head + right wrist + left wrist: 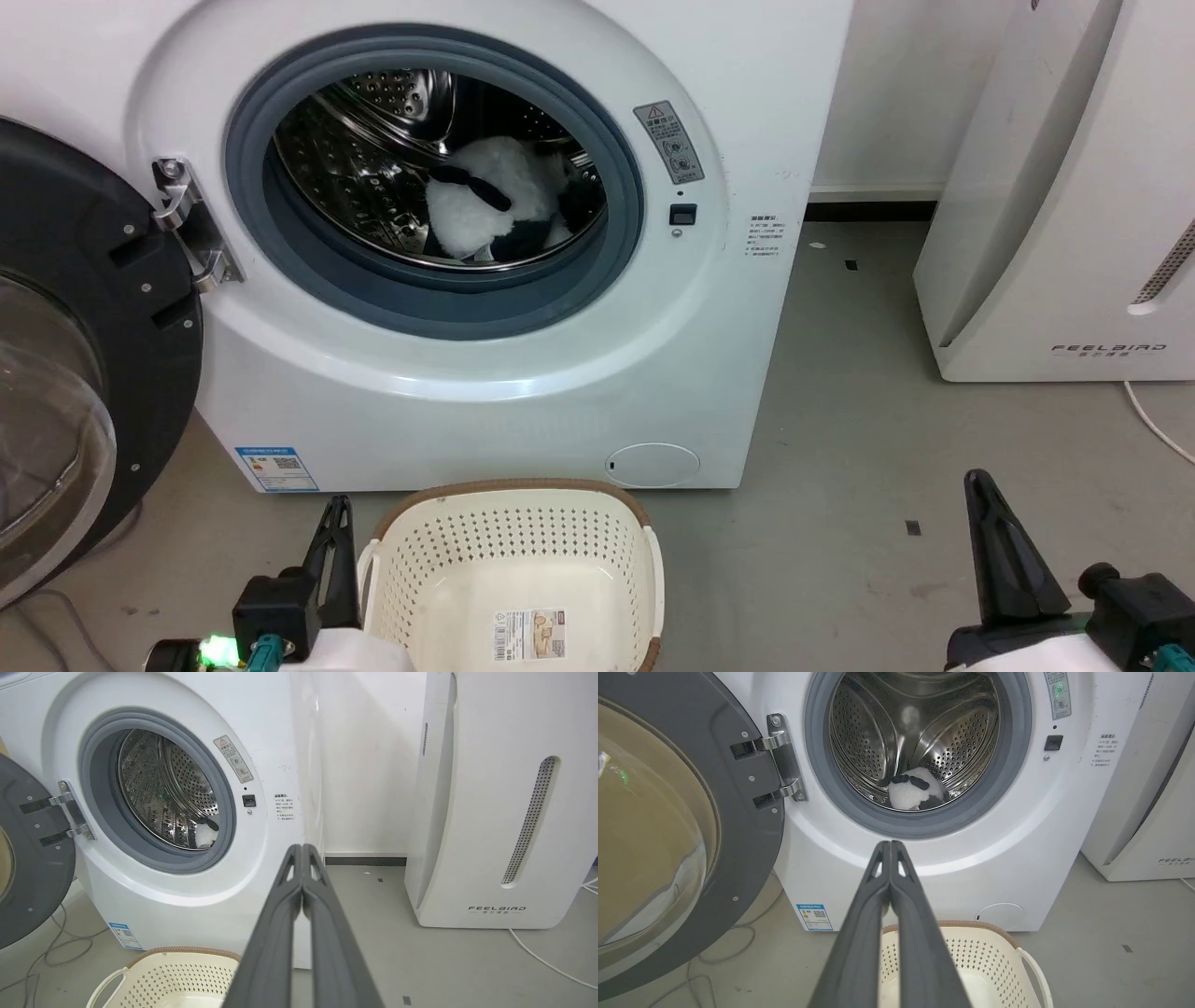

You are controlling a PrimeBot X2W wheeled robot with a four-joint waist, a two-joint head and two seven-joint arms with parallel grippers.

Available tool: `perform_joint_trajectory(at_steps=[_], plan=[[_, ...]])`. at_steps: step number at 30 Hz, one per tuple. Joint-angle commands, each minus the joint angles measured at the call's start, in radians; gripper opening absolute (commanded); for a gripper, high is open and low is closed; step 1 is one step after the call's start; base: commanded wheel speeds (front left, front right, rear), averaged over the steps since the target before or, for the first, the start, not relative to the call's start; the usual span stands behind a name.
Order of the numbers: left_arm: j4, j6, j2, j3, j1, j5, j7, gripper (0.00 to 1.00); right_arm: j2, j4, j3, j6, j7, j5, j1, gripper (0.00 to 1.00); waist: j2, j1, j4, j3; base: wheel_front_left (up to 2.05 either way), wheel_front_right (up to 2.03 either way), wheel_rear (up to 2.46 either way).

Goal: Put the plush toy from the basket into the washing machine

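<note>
Nearest me, left pincer (891,845) and right pincer (302,848) are pressed together on nothing, the basket (513,487) is toyless and the panda plush (485,201) lies inside the washing machine (485,373) drum: done, I judge.

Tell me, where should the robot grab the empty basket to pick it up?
Probably the cream loop handle on the left end of the basket, coming from the left, where the left gripper is beside it. The loop stands off the wall, so a finger could slip through once the shut gripper opens.
</note>
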Motion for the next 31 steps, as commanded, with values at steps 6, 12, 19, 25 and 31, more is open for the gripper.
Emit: perform_joint_trajectory(at_steps=[6, 12, 19, 25, 31], plan=[[-0.015, -0.008, -0.005, 0.003, -0.01, 0.007, 0.016, 0.0, 0.0, 0.006, 0.003, 0.0, 0.017, -0.017, -0.018, 0.0, -0.0001, 0.0, 0.0, 0.0, 0.0, 0.0, 0.0], [-0.025, -0.015, -0.007, 0.004, -0.012, 0.009, 0.033, 0.0, 0.0, 0.009, 0.005, 0.0, 0.034, -0.029, -0.026, 0.0, -0.0001, 0.0, -0.001, 0.001, 0.0, 0.0, 0.0], [-0.034, -0.02, -0.008, 0.005, -0.014, 0.011, 0.047, 0.0, 0.0, 0.011, 0.006, 0.0, 0.048, -0.038, -0.032, 0.0, -0.0001, 0.0, -0.001, 0.001, 0.0, 0.0, 0.0], [-0.042, -0.025, -0.009, 0.006, -0.016, 0.012, 0.059, 0.0, 0.0, 0.014, 0.007, 0.0, 0.06, -0.047, -0.037, 0.0, -0.0001, 0.0, -0.001, 0.002, 0.0, 0.0, 0.0], [-0.048, -0.029, -0.01, 0.007, -0.018, 0.014, 0.069, 0.0, 0.0, 0.016, 0.008, 0.0, 0.071, -0.054, -0.041, 0.0, -0.0001, 0.0, -0.001, 0.002, 0.0, 0.0, 0.0]])
